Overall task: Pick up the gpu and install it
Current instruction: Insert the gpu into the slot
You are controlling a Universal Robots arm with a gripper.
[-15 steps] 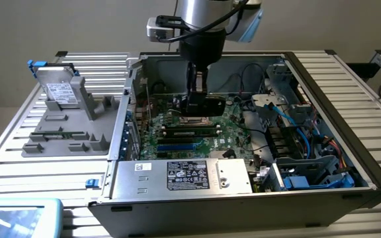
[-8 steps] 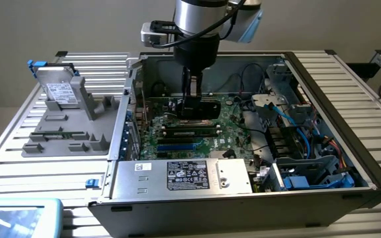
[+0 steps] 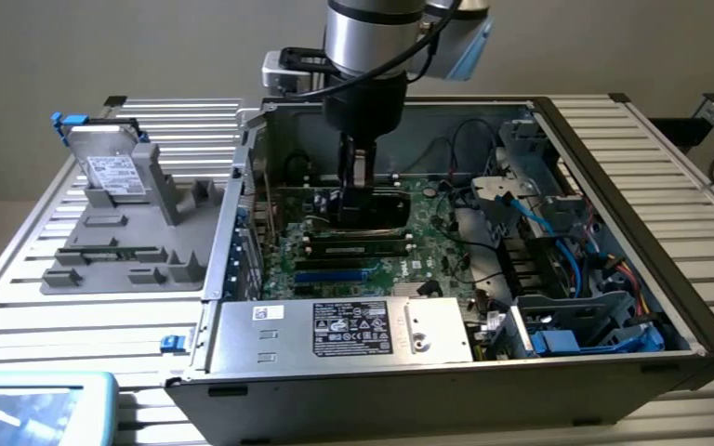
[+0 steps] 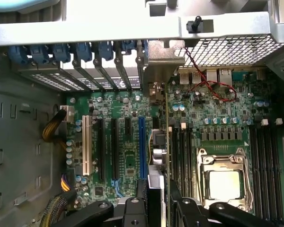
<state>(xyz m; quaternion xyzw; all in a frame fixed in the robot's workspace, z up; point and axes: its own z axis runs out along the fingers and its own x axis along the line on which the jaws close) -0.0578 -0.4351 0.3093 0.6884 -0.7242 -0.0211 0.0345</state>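
Observation:
My gripper reaches down into the open computer case and is shut on the gpu, which looks dark from the exterior view. In the wrist view the gpu stands edge-on between my fingers, over the green motherboard. It is right beside the long blue slot. Its silver end bracket reaches the row of rear slot covers. I cannot tell whether the card's edge is seated in a slot.
A grey parts fixture lies at the exterior view's left and holds a silver drive with a white label. The power supply fills the case's near side. Cables and a blue drive cage crowd the case's right side. The CPU socket lies close to the card.

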